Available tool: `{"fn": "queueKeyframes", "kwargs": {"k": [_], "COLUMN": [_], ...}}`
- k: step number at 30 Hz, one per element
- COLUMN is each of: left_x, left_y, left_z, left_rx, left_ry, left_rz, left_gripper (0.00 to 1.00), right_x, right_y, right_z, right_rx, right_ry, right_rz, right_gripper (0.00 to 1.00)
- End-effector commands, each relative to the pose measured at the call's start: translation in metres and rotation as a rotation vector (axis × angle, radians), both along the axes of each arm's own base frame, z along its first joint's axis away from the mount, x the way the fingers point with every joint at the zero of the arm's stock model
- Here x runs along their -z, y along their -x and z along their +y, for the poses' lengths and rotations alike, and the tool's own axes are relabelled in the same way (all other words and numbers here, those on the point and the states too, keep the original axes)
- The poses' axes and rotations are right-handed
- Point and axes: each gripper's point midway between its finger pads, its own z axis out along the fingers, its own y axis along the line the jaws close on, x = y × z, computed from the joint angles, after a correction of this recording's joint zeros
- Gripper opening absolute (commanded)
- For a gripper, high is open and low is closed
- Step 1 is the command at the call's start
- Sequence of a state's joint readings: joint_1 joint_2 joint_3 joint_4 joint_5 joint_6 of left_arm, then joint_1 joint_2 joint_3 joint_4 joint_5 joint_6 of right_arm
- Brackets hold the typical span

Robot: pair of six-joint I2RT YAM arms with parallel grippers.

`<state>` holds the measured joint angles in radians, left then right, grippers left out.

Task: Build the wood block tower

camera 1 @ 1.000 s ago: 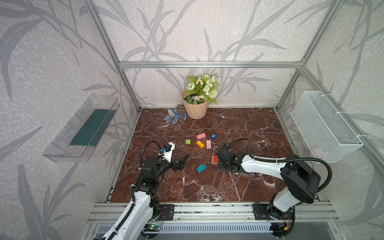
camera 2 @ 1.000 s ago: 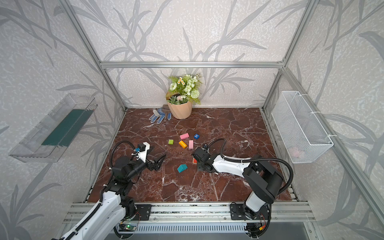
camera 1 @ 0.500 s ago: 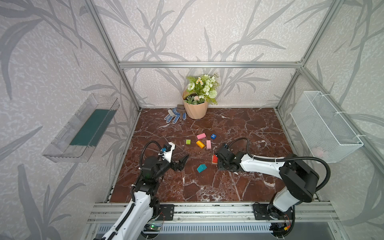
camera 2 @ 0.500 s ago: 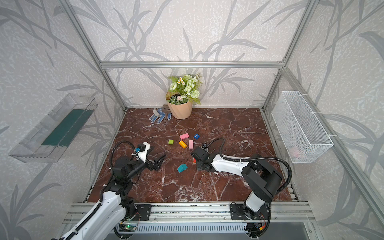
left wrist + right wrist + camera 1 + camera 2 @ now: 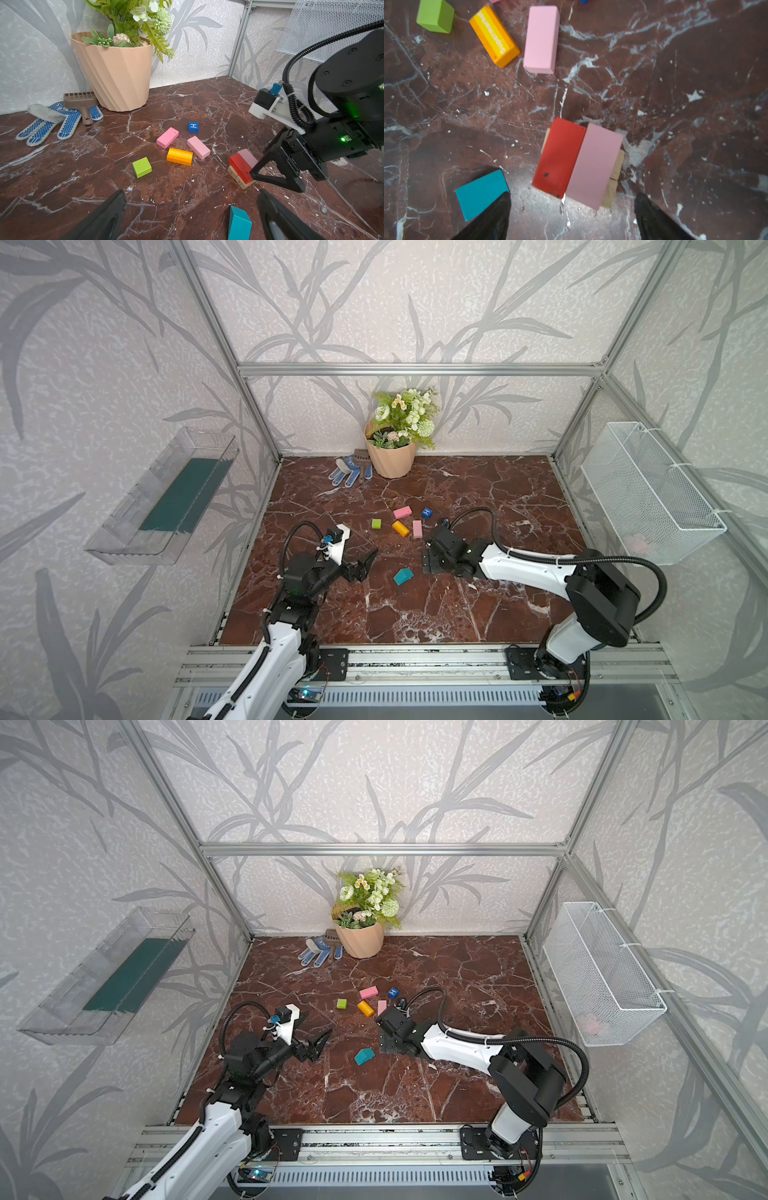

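Nearby, around tower point(image 5: 579, 162): teal piece point(image 5: 480, 188), pink block point(image 5: 542, 39), orange block point(image 5: 494, 35).

Lab test cell: aluminium frame point(image 5: 419, 369), wallpapered panels point(image 5: 415, 302), mounting rail point(image 5: 415, 664).

The left arm point(image 5: 274, 659) and right arm point(image 5: 523, 568) are slim, with glossy white shells joined by matte black cylindrical joints. Each ends in a black gripper with two flat, tapering fingers point(image 5: 276, 178). Just behind the left gripper point(image 5: 365, 566), a white angled bracket point(image 5: 340, 546) carries a small black camera point(image 5: 333, 536) with a blue plug point(image 5: 328, 539). A ribbed black cable point(image 5: 291, 537) runs back from it. Behind the right gripper point(image 5: 429, 558) are the same parts, with the cable fastened to the shell by white cable ties point(image 5: 505, 551). Its black joint housing point(image 5: 351, 68) shows round screws point(image 5: 346, 83) and small green lights point(image 5: 343, 138).
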<state>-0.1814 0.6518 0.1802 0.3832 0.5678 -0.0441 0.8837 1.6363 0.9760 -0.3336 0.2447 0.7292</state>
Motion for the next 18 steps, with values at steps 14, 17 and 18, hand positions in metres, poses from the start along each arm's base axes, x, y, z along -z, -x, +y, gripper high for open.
{"fn": "queueKeyframes", "kwargs": {"k": [14, 17, 18], "left_x": [-0.009, -0.009, -0.009], "left_y": [0.0, 0.0, 0.0], "left_z": [-0.002, -0.002, -0.002], "left_rx": [0.014, 0.015, 0.013], "left_ry": [-0.003, -0.002, -0.002], "left_rz": [-0.042, -0.043, -0.044], "left_gripper": [0.99, 0.99, 0.99], "right_x": [0.024, 0.025, 0.026], "right_y": [-0.014, -0.015, -0.014], "right_z": [-0.003, -0.004, -0.005], "right_rx": [0.017, 0.023, 0.026], "right_ry": [0.129, 0.134, 0.136], "right_rz": [0.036, 0.037, 0.038], "right_gripper": [0.78, 0.75, 0.73]}}
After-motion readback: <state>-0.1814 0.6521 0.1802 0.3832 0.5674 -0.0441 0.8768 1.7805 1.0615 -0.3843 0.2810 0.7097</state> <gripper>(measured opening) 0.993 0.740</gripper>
